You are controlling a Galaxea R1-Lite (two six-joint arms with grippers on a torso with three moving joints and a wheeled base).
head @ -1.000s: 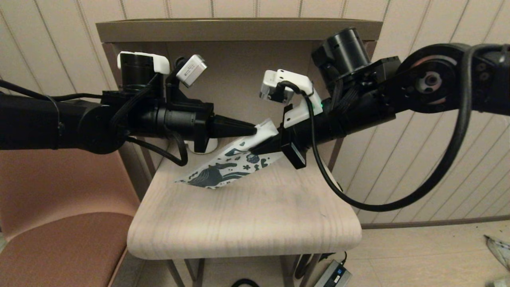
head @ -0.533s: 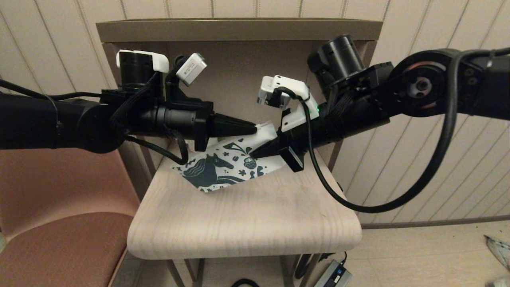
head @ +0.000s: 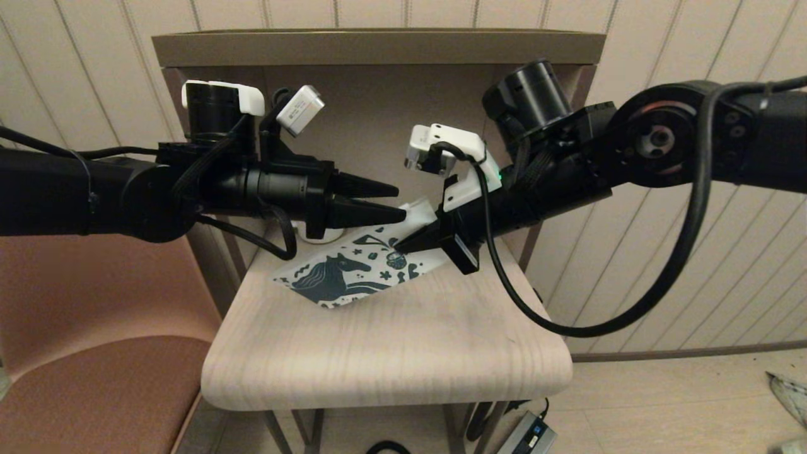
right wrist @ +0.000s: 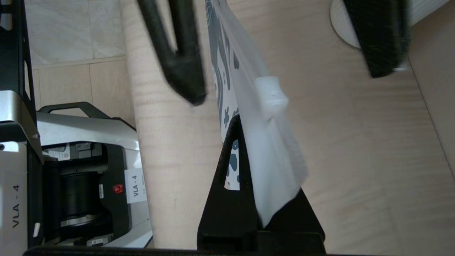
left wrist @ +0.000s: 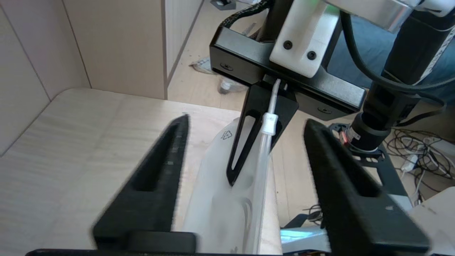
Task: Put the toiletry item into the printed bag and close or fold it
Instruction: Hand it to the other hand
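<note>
Since a moment ago the left claw (head: 396, 203) has spread wide off the printed bag (head: 353, 271), leaving the limp, light pouch pinched at its zip strip by the right claw (head: 403, 244) above the bench (head: 391, 340).

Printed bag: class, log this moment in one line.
left gripper: open, straddling bag top | right gripper: shut on printed bag | bag: held up off table

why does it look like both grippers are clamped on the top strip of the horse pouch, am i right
Not quite. Only the right gripper is clamped on the printed bag. The left gripper is open, its fingers spread to either side of the bag's strip, as the left wrist view shows.
</note>
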